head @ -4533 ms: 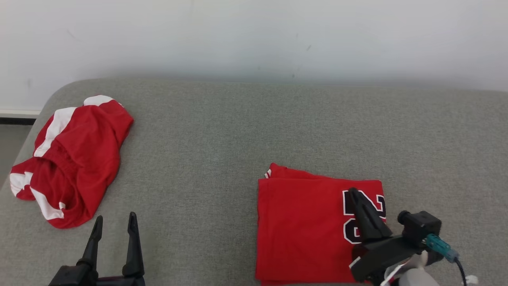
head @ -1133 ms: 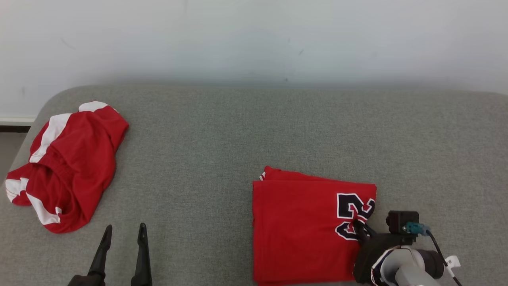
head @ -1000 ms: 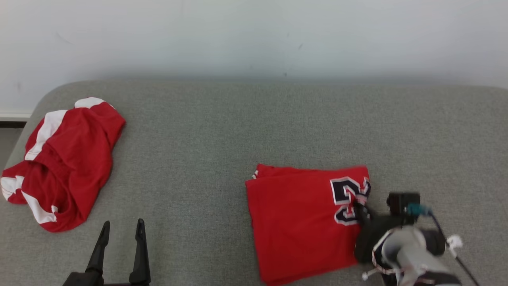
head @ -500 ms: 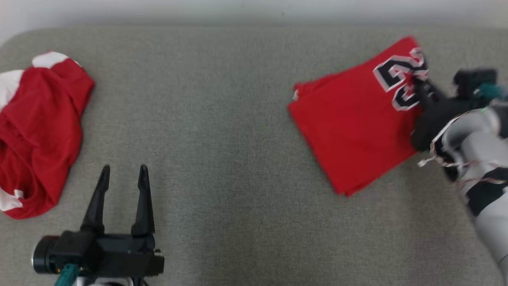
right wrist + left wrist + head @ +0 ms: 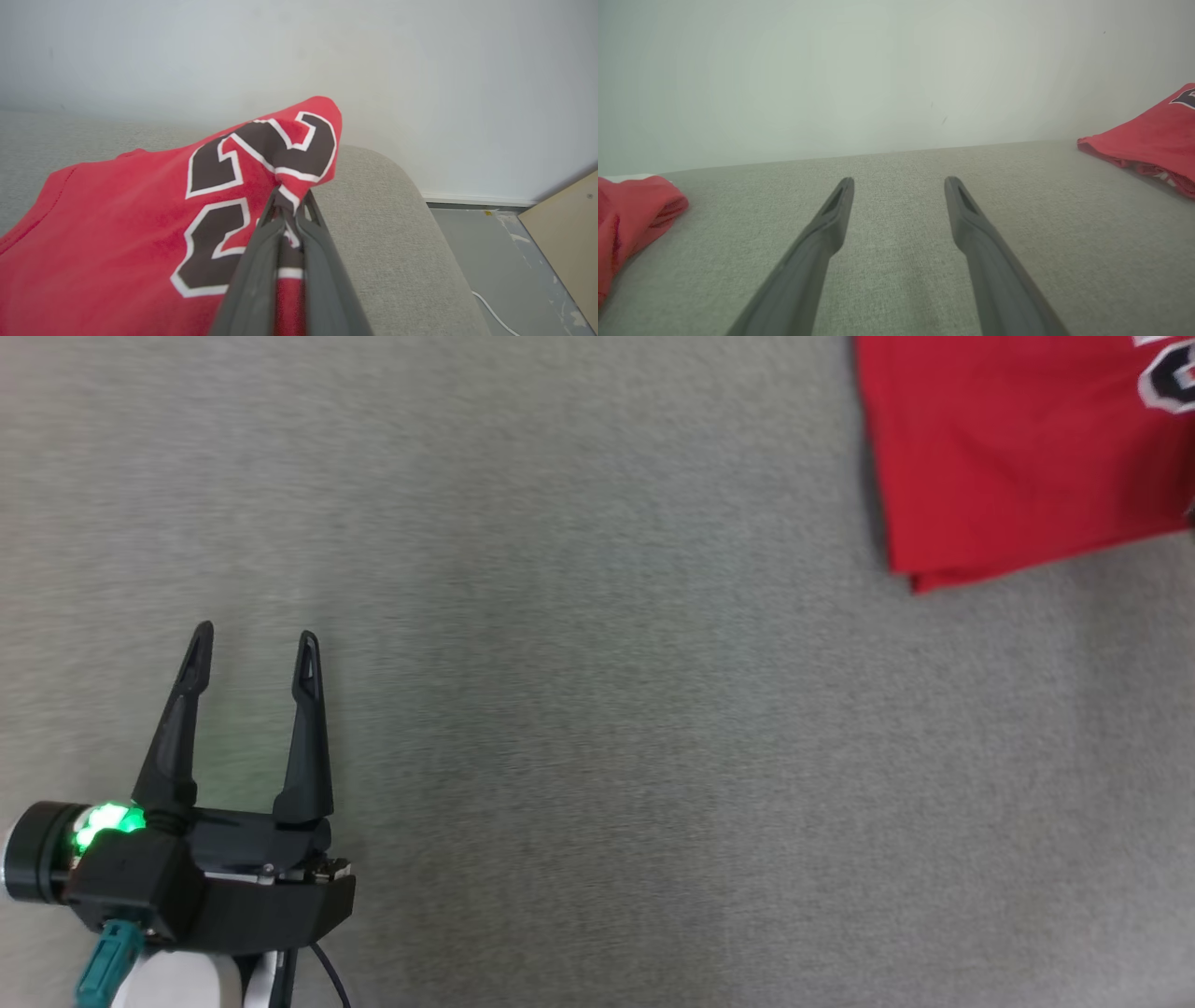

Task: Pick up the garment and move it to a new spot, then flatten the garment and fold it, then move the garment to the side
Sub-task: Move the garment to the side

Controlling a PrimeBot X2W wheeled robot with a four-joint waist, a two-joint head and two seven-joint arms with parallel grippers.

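Note:
The garment [image 5: 999, 457] is a folded red jersey with black and white numerals, lying at the top right of the head view on the grey cushion [image 5: 597, 756]. In the right wrist view my right gripper [image 5: 287, 205] is shut on the garment [image 5: 117, 224], pinching its numbered edge near the cushion's right end. The garment's left edge [image 5: 1148, 140] shows at the right of the left wrist view. My left gripper [image 5: 252, 649] stands open over bare cushion at the lower left, its fingers [image 5: 831, 224] holding nothing.
A second red and white garment [image 5: 630, 219] lies crumpled at the far left of the cushion. A pale wall [image 5: 878, 70] runs behind. Past the cushion's right end are a grey floor [image 5: 504, 266] and a tan board [image 5: 565, 219].
The head camera has tilted down and turned, so the wall and the left garment have left its view. The right gripper has dragged the folded garment toward the cushion's right end. The left gripper stays open.

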